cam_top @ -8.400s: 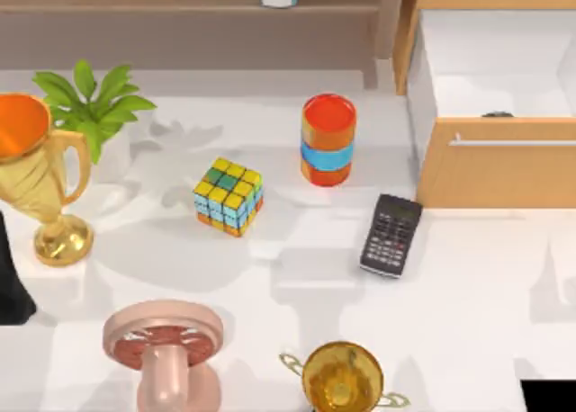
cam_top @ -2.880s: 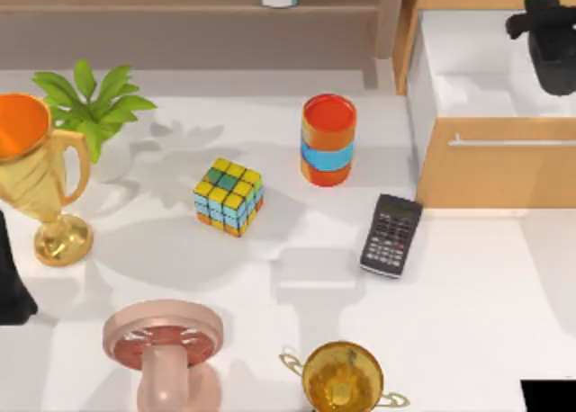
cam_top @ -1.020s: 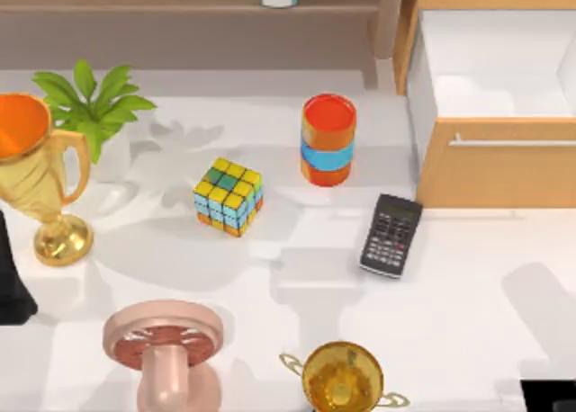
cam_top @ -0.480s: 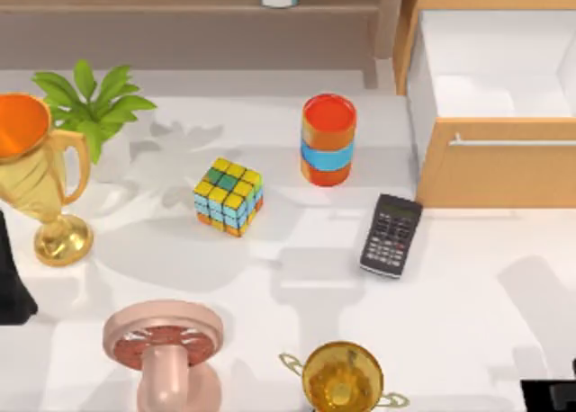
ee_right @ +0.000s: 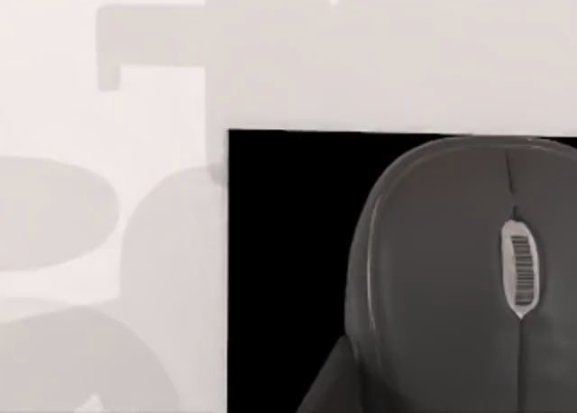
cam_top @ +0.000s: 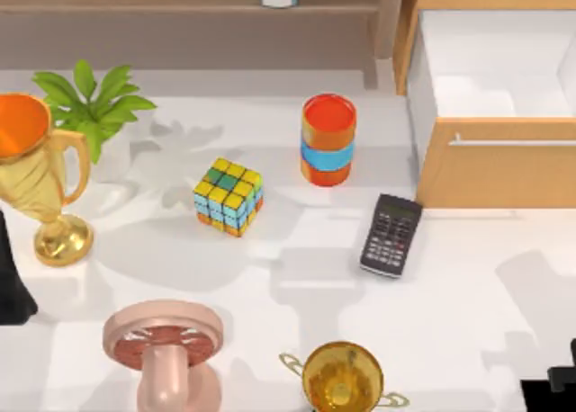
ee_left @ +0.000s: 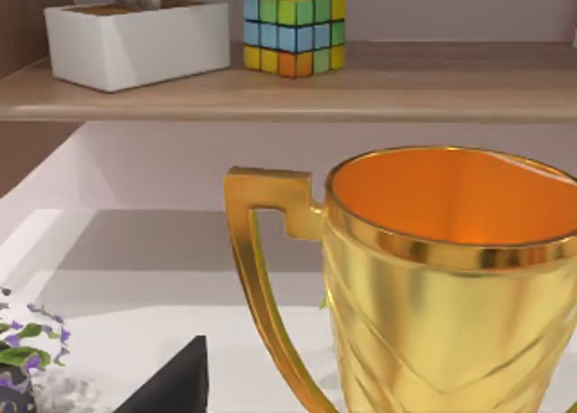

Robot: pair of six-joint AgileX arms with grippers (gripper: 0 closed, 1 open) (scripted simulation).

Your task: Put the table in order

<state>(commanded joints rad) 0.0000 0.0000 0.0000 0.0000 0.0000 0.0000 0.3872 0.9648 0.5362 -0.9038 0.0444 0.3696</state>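
Right gripper low at the tabletop's near right corner, over a mouse on a black pad.

The right gripper [cam_top: 569,376] shows only as a dark sliver, so its fingers' state cannot be told; the grey mouse [ee_right: 469,278] lies on the black mouse pad [ee_right: 288,269] just under it. The white tabletop [cam_top: 468,295] spreads away from it, the calculator [cam_top: 391,235] well off. The left arm [cam_top: 11,286] sits parked at the left edge.
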